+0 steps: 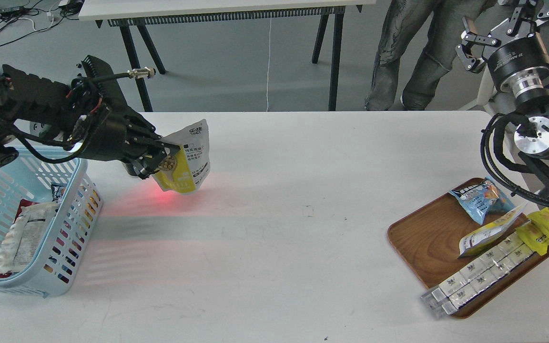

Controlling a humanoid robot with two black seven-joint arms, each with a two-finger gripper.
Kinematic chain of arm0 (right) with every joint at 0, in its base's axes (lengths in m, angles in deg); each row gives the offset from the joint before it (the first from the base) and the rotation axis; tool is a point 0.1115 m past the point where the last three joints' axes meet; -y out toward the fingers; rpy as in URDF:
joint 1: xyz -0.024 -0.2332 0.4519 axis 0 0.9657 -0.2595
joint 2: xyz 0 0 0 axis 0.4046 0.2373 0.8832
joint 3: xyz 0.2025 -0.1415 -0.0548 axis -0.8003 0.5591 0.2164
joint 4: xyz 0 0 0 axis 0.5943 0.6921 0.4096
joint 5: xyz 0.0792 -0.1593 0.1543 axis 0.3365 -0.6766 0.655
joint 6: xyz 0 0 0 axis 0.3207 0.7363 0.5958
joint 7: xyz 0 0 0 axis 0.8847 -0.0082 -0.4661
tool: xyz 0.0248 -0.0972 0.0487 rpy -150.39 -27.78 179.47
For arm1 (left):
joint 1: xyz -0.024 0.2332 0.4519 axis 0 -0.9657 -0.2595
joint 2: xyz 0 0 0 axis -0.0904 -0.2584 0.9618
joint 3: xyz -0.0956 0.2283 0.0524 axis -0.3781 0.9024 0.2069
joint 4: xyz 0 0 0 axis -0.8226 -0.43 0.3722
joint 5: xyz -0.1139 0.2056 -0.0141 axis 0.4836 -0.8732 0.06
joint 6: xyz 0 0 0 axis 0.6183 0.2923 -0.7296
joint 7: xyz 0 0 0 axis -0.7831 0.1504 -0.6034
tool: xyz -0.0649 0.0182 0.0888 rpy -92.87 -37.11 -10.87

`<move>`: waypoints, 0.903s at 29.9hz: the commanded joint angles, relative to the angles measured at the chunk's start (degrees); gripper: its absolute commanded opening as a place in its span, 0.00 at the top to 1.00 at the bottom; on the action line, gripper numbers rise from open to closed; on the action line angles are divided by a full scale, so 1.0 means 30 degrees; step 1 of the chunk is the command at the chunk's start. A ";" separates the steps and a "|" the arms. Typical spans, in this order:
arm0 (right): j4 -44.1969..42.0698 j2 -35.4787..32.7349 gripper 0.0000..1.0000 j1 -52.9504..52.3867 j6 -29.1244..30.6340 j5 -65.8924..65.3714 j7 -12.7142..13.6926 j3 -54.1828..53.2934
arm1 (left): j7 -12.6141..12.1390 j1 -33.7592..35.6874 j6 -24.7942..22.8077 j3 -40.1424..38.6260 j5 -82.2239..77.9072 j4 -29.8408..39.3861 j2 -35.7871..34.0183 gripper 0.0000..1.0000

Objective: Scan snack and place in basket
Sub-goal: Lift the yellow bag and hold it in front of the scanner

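left tool [160,159]: clenched on snack [186,159], held above the desk [274,214] beside basket [72,228] | right tool [503,33]: raised, released | risk: pouch pinched at one edge, could be swung loose or caught on the rim.

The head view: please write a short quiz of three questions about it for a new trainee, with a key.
1. True or false: the left gripper holds the snack above the table.
2. Which lies to the left of the held snack? A. the wooden tray B. the basket C. the light blue packet
3. Fill in: the right gripper is raised and holds ____.

Key:
1. True; it is clamped on the pouch's side, with a red glow on the table beneath.
2. B
3. nothing; its fingers stand apart.
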 commanded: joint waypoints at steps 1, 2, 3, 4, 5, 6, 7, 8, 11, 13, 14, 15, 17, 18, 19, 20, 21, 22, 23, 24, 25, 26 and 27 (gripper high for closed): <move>0.0001 -0.0005 0.00 0.0028 -0.0001 0.0000 0.0000 -0.0004 | 0.0000 -0.0002 0.0001 -0.0005 0.0027 0.0020 -0.0037 1.00; 0.0001 -0.0005 0.00 0.0028 -0.0001 0.0000 0.0000 -0.0004 | 0.0000 -0.0002 0.0001 -0.0005 0.0028 0.0020 -0.0008 1.00; 0.0001 -0.0005 0.00 0.0028 -0.0030 0.0000 0.0000 -0.0004 | 0.0000 -0.0031 0.0001 -0.0005 0.0028 0.0020 -0.0008 1.00; 0.0001 -0.0005 0.00 0.0028 -0.0001 0.0000 0.0000 -0.0033 | 0.0000 -0.0031 0.0001 -0.0005 0.0028 0.0020 0.0021 1.00; 0.0030 -0.0005 0.00 0.0028 -0.0001 0.0000 0.0000 -0.0033 | 0.0000 -0.0031 0.0001 -0.0005 0.0028 0.0020 0.0021 1.00; 0.0030 -0.0005 0.00 0.0028 -0.0001 0.0000 0.0000 -0.0033 | 0.0000 -0.0060 0.0001 -0.0005 0.0028 0.0020 0.0021 1.00; 0.0030 -0.0005 0.00 0.0028 -0.0001 0.0000 0.0000 -0.0033 | 0.0000 -0.0032 0.0001 0.0024 0.0028 0.0020 0.0050 1.00; 0.0030 -0.0005 0.00 0.0028 -0.0030 0.0000 0.0000 -0.0033 | 0.0000 -0.0060 0.0001 -0.0004 0.0028 0.0020 0.0051 1.00; 0.0030 -0.0004 0.00 0.0028 -0.0001 0.0000 0.0000 -0.0033 | 0.0000 -0.0090 0.0001 0.0025 0.0028 -0.0009 0.0109 1.00; 0.0030 -0.0005 0.00 0.0028 -0.0001 0.0000 0.0000 -0.0033 | 0.0000 -0.0148 0.0001 0.0025 0.0028 -0.0010 0.0138 1.00; 0.0030 -0.0005 0.00 0.0028 -0.0001 0.0000 0.0000 -0.0033 | 0.0000 -0.0207 0.0001 0.0025 0.0028 -0.0010 0.0168 1.00; 0.0030 -0.0005 0.00 0.0028 -0.0001 0.0000 0.0000 -0.0033 | 0.0000 -0.0236 0.0001 0.0054 0.0028 -0.0010 0.0197 1.00; 0.0030 -0.0034 0.00 0.0028 -0.0030 0.0000 0.0000 -0.0033 | 0.0000 -0.0324 0.0001 0.0054 0.0057 -0.0068 0.0314 1.00; 0.0030 -0.0034 0.00 0.0028 -0.0001 0.0000 0.0000 -0.0033 | 0.0000 -0.0353 0.0001 0.0054 0.0057 -0.0155 0.0314 1.00; 0.0030 -0.0034 0.00 0.0028 -0.0030 0.0000 0.0000 -0.0033 | 0.0000 -0.0470 0.0001 0.0054 0.0057 -0.0272 0.0343 1.00; 0.0030 -0.0034 0.00 0.0028 -0.0030 0.0000 0.0000 -0.0033 | 0.0000 -0.0558 0.0001 0.0054 0.0057 -0.0360 0.0344 1.00; 0.0030 -0.0063 0.00 0.0028 -0.0001 0.0000 0.0000 -0.0004 | 0.0000 -0.0646 0.0001 0.0054 0.0028 -0.0535 0.0373 1.00; 0.0030 -0.0063 0.00 0.0028 -0.0001 0.0000 0.0000 -0.0033 | 0.0000 -0.0676 0.0001 0.0112 0.0028 -0.0711 0.0373 1.00; 0.0030 -0.0063 0.00 -0.0001 -0.0030 0.0000 0.0000 -0.0004 | 0.0000 -0.0705 0.0001 0.0170 0.0028 -0.0858 0.0373 1.00; 0.0030 -0.0063 0.00 0.0027 -0.0030 0.0000 0.0000 -0.0004 | 0.0000 -0.0763 0.0001 0.0171 0.0028 -0.1033 0.0402 1.00; 0.0030 -0.0063 0.00 -0.0001 -0.0001 0.0000 0.0000 -0.0033 | 0.0000 -0.0822 0.0001 0.0200 0.0028 -0.1151 0.0402 1.00; 0.0030 -0.0063 0.00 -0.0002 -0.0001 0.0000 0.0000 -0.0004 | 0.0000 -0.0938 0.0001 0.0200 -0.0001 -0.1239 0.0402 1.00; 0.0030 -0.0063 0.00 -0.0002 -0.0001 0.0000 0.0000 -0.0033 | 0.0000 -0.1027 0.0001 0.0200 -0.0002 -0.1269 0.0402 1.00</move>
